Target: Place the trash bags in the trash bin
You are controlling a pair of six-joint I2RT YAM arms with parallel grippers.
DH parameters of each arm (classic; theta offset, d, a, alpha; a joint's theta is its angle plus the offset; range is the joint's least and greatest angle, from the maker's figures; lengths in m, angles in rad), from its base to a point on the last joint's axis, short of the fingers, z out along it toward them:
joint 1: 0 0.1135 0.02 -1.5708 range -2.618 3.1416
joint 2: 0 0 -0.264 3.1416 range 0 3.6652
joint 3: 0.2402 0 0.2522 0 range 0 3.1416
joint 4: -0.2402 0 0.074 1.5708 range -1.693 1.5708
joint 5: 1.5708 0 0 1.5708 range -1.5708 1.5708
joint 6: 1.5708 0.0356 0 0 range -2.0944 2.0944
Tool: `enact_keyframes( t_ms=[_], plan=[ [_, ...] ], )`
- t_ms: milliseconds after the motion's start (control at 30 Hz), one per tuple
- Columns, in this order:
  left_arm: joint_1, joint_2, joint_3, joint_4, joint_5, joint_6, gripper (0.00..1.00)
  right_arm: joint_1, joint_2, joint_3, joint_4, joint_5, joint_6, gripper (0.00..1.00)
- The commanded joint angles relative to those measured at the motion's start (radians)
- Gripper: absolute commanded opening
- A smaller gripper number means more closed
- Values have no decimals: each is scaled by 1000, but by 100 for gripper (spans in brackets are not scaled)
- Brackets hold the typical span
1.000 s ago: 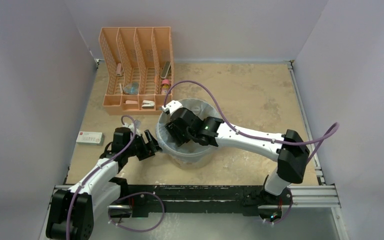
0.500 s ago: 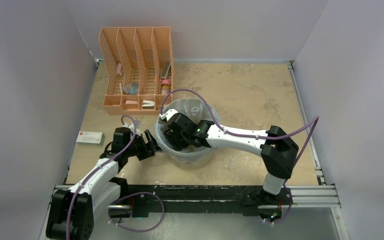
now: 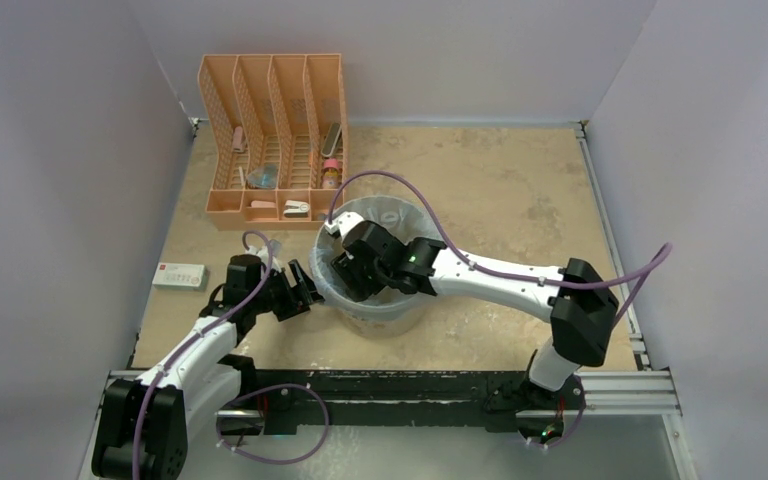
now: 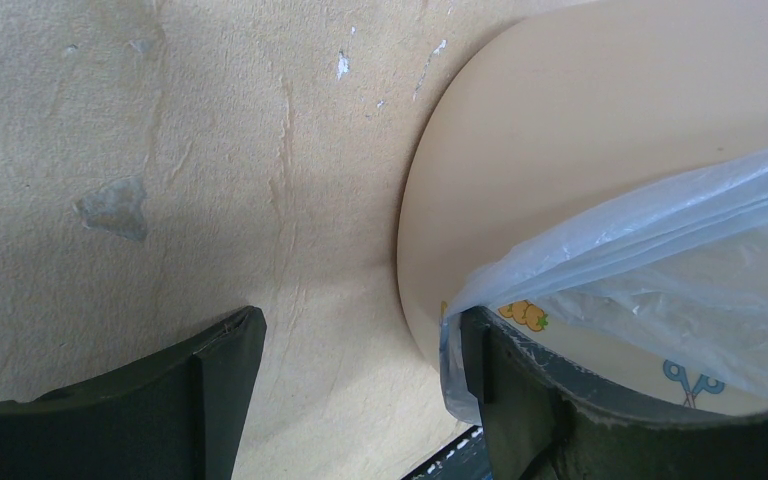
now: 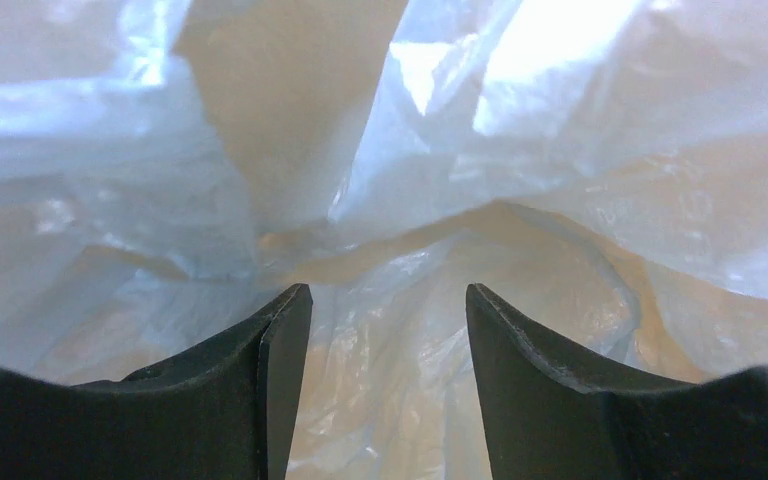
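The bin (image 3: pixel 380 312) stands near the middle of the surface (image 3: pixel 500 180). The bag (image 5: pixel 580 140) lies inside it like a liner, its film bunched around the right gripper (image 5: pixel 388 300), which reaches down into the bin with jaws apart and nothing between them. The left gripper (image 4: pixel 355 335) sits low by the bin's left wall, jaws apart too. The bag's hem hangs over the rim and brushes one finger (image 4: pixel 505 400) without being pinched. To my eye the step is seating the bag, and it looks nearly done. Doing it well likely means pressing the limp film down and outward toward the wall rather than dragging it, since thin film could lift out with the fingers. The left gripper could pin the hem so it does not slip in. The overhead view places both arms but hides the right fingers under the wrist. The right wrist view shows their gap and the crumpled film. The left wrist view shows the hem and small prints (image 4: pixel 520 315) on the wall.
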Motion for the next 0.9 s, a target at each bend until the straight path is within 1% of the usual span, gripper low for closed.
enact_keyframes(
  t_ms=[0, 133, 367, 500, 700, 867],
  plan=[
    [-1, -6, 11, 27, 11, 30, 72, 1, -51, 27, -46, -13, -17, 62],
    [-2, -7, 11, 29, 13, 30, 72, 1, -6, 40, -51, -80, -24, 62],
    [-1, -9, 10, 28, 15, 32, 72, 1, 105, 35, -17, -114, -23, 60],
    [-1, -16, 8, 26, 12, 31, 72, 2, 133, 0, 11, -139, -11, 58],
    [-1, -18, 8, 27, 14, 30, 72, 1, 149, -7, 2, -141, -6, 57],
    [-1, -24, 7, 28, 15, 30, 72, -2, 82, 6, 8, -101, 22, 57]
  ],
)
